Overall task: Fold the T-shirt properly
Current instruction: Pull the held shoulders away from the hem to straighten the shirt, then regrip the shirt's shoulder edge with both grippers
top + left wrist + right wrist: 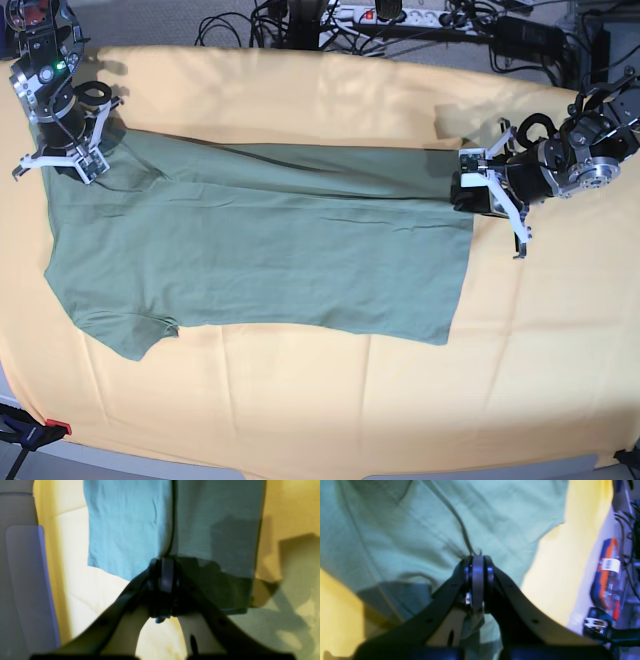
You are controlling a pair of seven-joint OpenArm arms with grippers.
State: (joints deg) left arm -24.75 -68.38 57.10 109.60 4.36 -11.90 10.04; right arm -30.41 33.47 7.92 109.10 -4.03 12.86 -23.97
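Observation:
The sage-green T-shirt point(260, 250) lies spread across the yellow-orange cloth point(330, 410), neck end at the left, hem at the right. One sleeve point(125, 335) sticks out at the lower left. My left gripper point(462, 190) is shut on the hem's upper right corner point(175, 555); in the left wrist view point(161, 575) the fabric hangs taut from the closed jaws. My right gripper point(78, 155) is shut on the shirt's upper left shoulder; in the right wrist view point(477, 580) cloth bunches between the jaws. The upper edge is stretched between both grippers.
Cables and a power strip point(390, 15) lie beyond the table's far edge. A clamp point(30, 430) sits at the front left corner. Bottles and tools point(607, 575) stand off the cloth's edge in the right wrist view.

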